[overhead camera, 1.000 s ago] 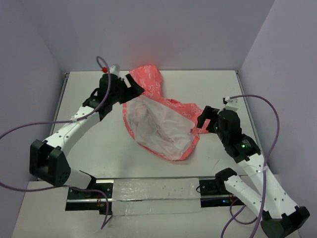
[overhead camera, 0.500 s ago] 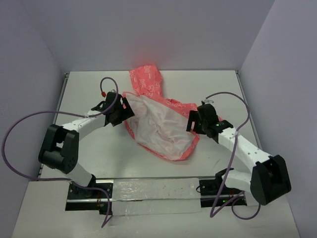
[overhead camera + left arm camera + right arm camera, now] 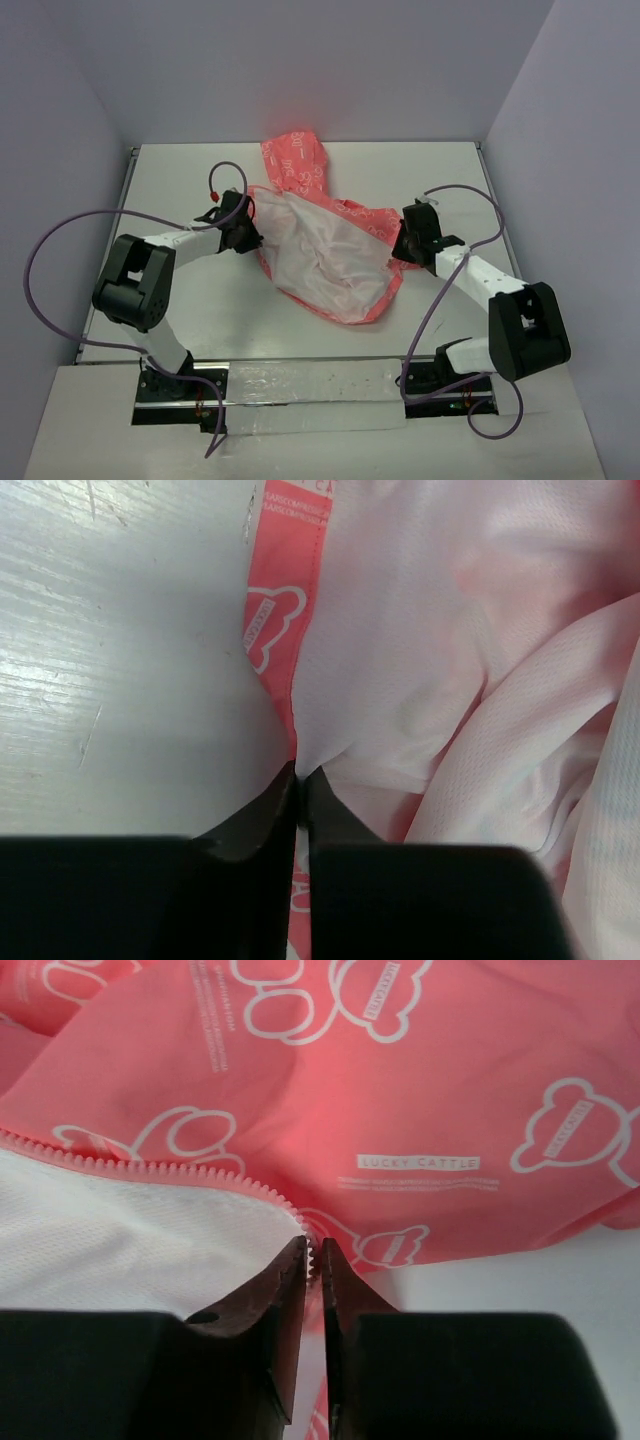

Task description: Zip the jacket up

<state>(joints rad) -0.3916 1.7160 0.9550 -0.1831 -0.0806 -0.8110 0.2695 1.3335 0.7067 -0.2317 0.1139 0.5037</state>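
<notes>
Top external: jacket (image 3: 322,262) lies opened on the white table (image 3: 170,180), pale lining (image 3: 320,255) facing up, one coral fold reaching toward the far edge. At its left front edge sits the left gripper (image 3: 248,228); at its right edge, the right gripper (image 3: 402,245). The garment spans between them.

Left wrist: jaws pinched together on the coral hem where it meets the lining.

Right wrist: jaws closed on the zipper teeth (image 3: 170,1165) at the edge, with printed coral fabric beyond.

I get bright, even overhead light; the table (image 3: 120,680) beside the left gripper (image 3: 298,775) glares, its fingertips (image 3: 262,815) perhaps slightly soft.
</notes>
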